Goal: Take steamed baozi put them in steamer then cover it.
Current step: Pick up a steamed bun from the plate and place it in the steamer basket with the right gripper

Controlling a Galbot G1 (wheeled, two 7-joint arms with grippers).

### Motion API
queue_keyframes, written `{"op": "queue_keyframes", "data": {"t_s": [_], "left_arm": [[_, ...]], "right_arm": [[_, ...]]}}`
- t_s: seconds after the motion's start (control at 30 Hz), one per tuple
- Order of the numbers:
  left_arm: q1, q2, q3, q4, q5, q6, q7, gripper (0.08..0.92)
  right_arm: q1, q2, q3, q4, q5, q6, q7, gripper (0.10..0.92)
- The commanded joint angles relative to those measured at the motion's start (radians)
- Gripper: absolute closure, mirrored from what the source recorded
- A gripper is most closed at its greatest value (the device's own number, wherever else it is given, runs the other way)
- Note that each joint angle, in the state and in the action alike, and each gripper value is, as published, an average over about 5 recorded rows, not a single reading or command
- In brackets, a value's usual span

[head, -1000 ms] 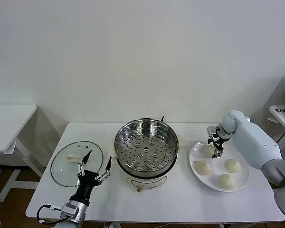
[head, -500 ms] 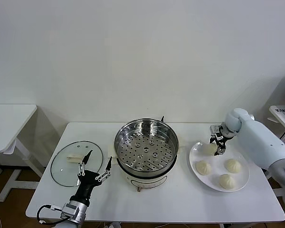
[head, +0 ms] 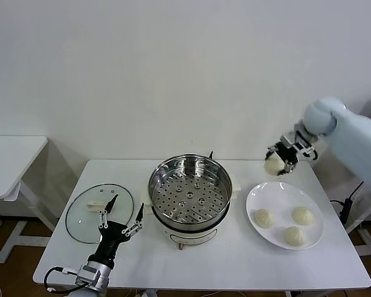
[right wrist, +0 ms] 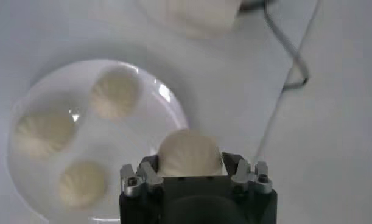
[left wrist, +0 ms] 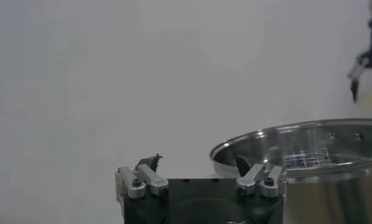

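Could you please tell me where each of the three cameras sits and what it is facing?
Head: looks down on the table; both arms show, right gripper holding a baozi.
Left wrist: behind the open left gripper, facing the steamer.
Right wrist: above the plate, fingers gripping that baozi.
All three views share the steamer or plate.

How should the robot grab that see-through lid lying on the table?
Best by the white handle in the middle of the glass lid, coming straight down from above. The lid lies flat, so its thin rim gives little to pinch, while the handle stands up as a raised block. The left gripper, fingers open, is nearest.
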Motion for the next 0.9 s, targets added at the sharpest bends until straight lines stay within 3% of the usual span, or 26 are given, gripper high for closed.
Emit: {"op": "queue_keyframes", "data": {"t_s": [0.03,0.17,0.43,0.9], "left_arm": [[0.000,0.001,-0.010,-0.005,-0.002,0.003,0.004,0.177],[-0.002,0.004,-0.020,0.004,-0.004,0.002,0.007,0.177],[-0.004,0.008,-0.041,0.017,-0.013,0.000,0.016,0.177],[-0.006,0.017,-0.080,0.029,-0.037,0.002,0.029,0.177]], "right_arm": [[0.405,0.102,-0.300,0.269,0.105,0.187,-0.054,0.313],[0.421,0.263,-0.336,0.263,0.077,0.257,-0.016,0.313],[0.309,0.517,-0.334,0.111,-0.009,0.339,0.094,0.313],[0.026,0.594,-0.277,-0.147,-0.223,0.428,0.200,0.312]]}}
